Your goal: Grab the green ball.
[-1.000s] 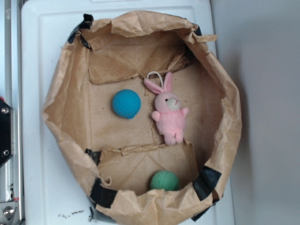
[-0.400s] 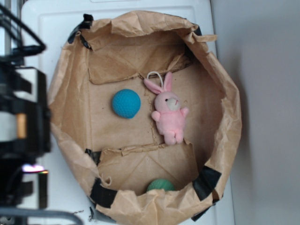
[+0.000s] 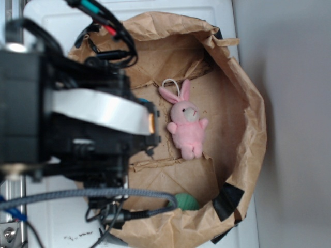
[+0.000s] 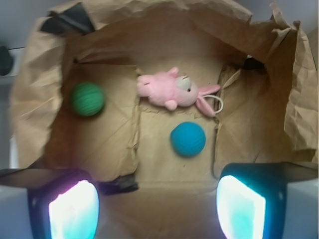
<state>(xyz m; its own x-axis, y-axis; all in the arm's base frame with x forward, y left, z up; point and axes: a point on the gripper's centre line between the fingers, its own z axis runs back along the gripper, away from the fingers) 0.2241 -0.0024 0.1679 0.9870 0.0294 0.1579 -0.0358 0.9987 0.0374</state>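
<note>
The green ball (image 4: 87,99) lies on the left part of the paper floor in the wrist view, far ahead and left of my gripper (image 4: 157,209). The gripper is open, its two lit fingers (image 4: 74,209) wide apart with only bare paper between them. In the exterior view the green ball (image 3: 188,201) sits at the bag's bottom edge, partly behind a grey cable. The robot arm (image 3: 93,124) hangs over the bag's left half, well apart from the ball.
A blue ball (image 4: 188,139) lies straight ahead of the gripper, and the arm covers it in the exterior view. A pink plush bunny (image 3: 187,126) lies mid-bag. Crumpled brown paper walls (image 3: 251,124) ring everything, on a white surface (image 3: 49,217).
The arm has swung in from the left over the bag and now covers the blue ball. Its cable now crosses in front of the green ball. The green ball has shifted a little; the blue ball and the bunny have not moved.
</note>
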